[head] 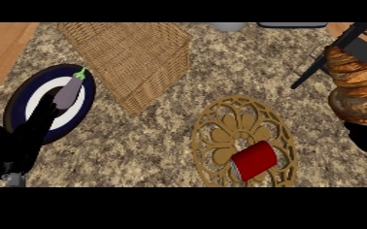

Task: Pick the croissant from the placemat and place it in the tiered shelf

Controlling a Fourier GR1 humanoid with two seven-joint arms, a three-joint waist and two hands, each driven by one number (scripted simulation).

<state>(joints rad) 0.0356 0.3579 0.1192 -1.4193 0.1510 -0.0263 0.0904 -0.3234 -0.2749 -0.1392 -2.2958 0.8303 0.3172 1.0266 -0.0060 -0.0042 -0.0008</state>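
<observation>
From your head view, the croissant sits high at the right edge, your right hand below it, fingers' state impossible to tell. Your left hand, fingers straight, overlaps the plate holding an eggplant.

Speckled counter; golden-brown croissant; red can; possibly navy-rimmed plate.

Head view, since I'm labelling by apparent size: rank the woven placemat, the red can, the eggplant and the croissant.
1. woven placemat
2. croissant, though it sits near the camera and is cut by the edge, so this is unsure
3. red can
4. eggplant, close to the can
</observation>
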